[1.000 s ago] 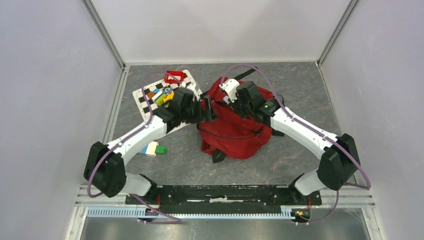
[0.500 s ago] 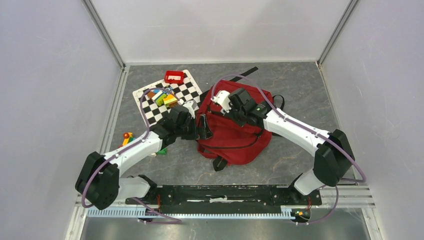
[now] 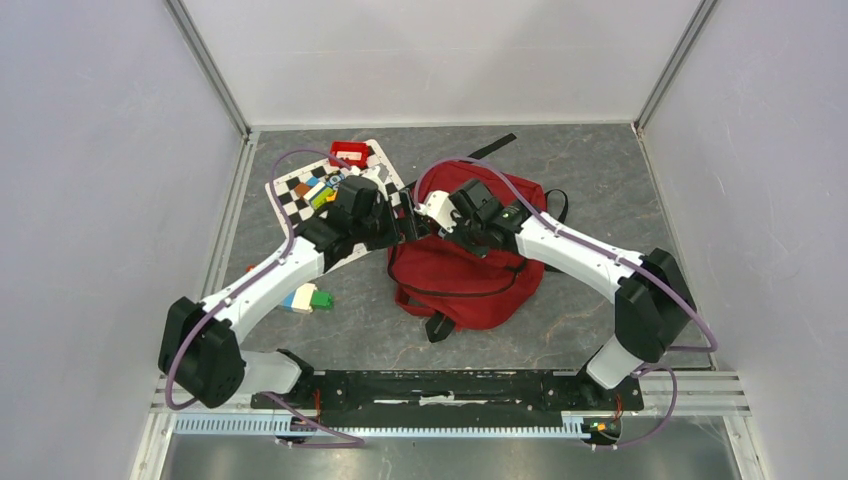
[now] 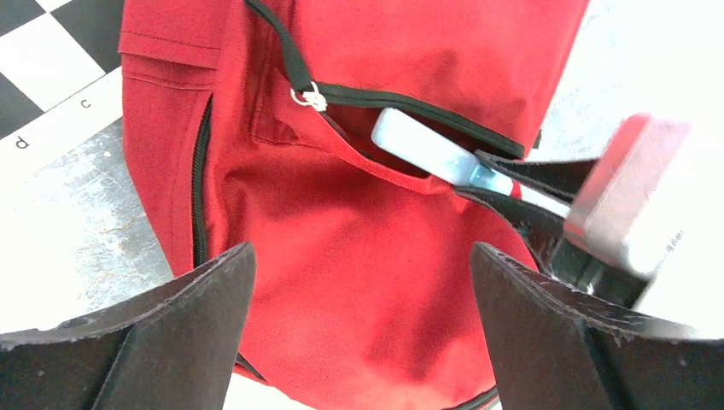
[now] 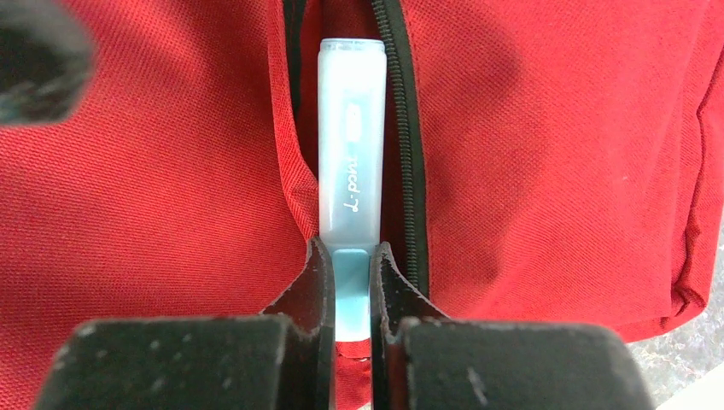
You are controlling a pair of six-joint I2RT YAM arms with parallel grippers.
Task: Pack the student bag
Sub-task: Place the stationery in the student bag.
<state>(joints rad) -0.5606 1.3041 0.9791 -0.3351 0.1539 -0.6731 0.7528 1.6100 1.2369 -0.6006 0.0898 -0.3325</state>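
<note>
- Pinching a pale-blue translucent marker pen [image 5: 350, 154] by its tail, the right gripper [image 5: 346, 256] holds it lengthwise along the zip slot of the dark-red fabric student bag [image 3: 470, 285], cap end inward.
- Left gripper [image 4: 360, 256] hovers over the bag's side, jaws spread wide and empty.
- Risk: the limp, unheld fabric lip could snag the cap and spill the pen.
- The bag lies mid-table [image 3: 600, 180], beside the chequered board [image 3: 290, 195]. Its long axis runs from far edge to near edge, with the rounded end apparently at the near side.
</note>
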